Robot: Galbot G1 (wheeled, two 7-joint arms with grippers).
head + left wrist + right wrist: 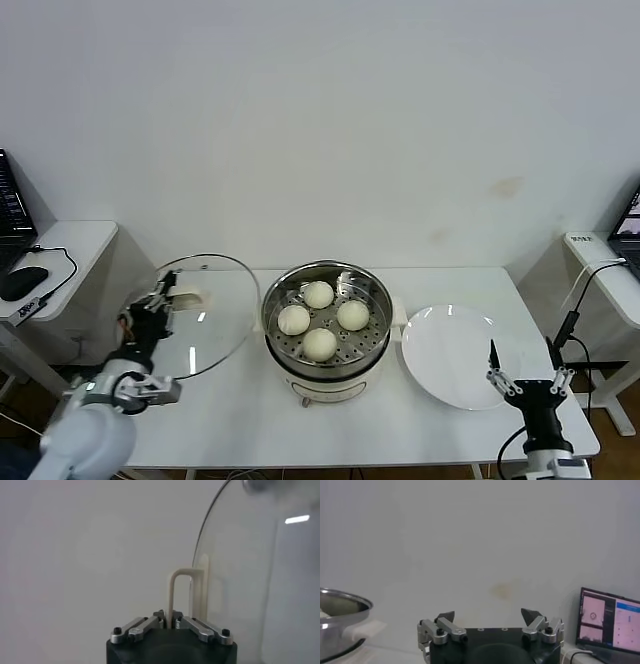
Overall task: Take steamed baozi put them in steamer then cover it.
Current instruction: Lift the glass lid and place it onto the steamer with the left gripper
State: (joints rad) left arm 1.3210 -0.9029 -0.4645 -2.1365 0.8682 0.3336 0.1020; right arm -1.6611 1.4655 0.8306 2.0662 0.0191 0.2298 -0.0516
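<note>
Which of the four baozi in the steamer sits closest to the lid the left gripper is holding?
The baozi on the tray's left side, nearest the cover.

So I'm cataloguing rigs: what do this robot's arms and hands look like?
The left hand is black with silver metal finger links, and coloured wires show at its wrist on a pale grey, rounded arm. The right hand has a black body, silver links held by black screws, and dark pointed fingertips. A black cable runs beside its wrist.
</note>
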